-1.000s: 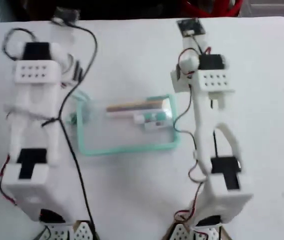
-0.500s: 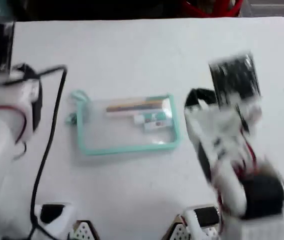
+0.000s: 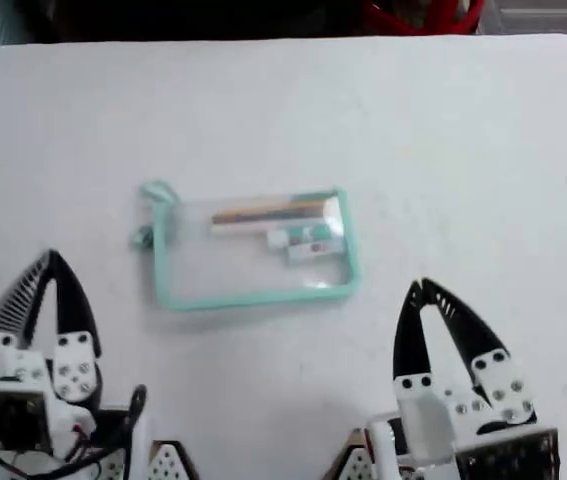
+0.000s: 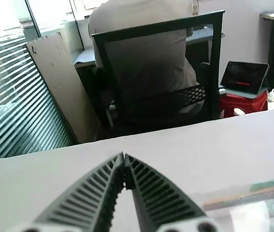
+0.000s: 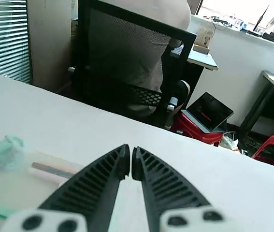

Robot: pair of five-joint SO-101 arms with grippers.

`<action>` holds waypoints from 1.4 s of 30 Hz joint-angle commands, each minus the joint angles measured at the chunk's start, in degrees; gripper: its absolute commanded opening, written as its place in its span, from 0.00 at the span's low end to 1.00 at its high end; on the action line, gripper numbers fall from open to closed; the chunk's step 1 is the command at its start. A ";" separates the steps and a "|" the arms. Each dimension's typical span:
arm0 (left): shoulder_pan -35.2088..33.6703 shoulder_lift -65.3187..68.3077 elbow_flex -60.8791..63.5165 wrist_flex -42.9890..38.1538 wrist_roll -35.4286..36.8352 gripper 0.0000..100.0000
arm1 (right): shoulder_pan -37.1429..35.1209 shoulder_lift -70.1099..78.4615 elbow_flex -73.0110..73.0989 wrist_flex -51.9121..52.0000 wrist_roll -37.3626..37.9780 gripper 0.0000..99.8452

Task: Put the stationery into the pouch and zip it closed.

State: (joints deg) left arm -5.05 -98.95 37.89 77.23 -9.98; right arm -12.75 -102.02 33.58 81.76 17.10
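A clear pouch (image 3: 253, 250) with a mint-green border lies flat in the middle of the table. Inside it are a pencil (image 3: 268, 211) and a small white and green item (image 3: 305, 240). The pouch's zipper tab (image 3: 153, 192) sits at its far left corner. My left gripper (image 3: 51, 262) rests near the table's front edge, left of the pouch, shut and holding nothing. Near the front edge to the right, my right gripper (image 3: 418, 291) is shut and holding nothing. The left wrist view has the left gripper (image 4: 123, 158) with the pouch (image 4: 252, 203) beyond. The right gripper (image 5: 130, 150) and pouch (image 5: 16, 164) appear in the right wrist view.
The white table (image 3: 463, 150) stretches wide behind and beside the pouch. Arm bases (image 3: 163, 462) stand at the front edge. Beyond the far edge are a black mesh chair (image 4: 161, 77) and red stools (image 5: 199, 128).
Both arms have pulled back from beside the pouch toward the front edge of the table and folded down. The pouch and its contents have stayed in place.
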 commanded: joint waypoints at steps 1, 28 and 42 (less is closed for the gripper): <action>0.48 -4.79 13.19 -3.69 -2.64 0.02 | -0.22 -1.19 2.20 0.22 0.44 0.02; -0.75 -5.67 59.08 -22.59 -1.05 0.02 | -1.10 -1.27 56.26 -17.19 -4.92 0.02; -0.57 -5.67 58.99 -3.43 -0.70 0.02 | -1.10 -1.27 63.30 -8.84 -5.01 0.02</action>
State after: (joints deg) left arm -5.49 -104.22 97.14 73.36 -11.38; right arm -14.07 -102.90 96.35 71.03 12.09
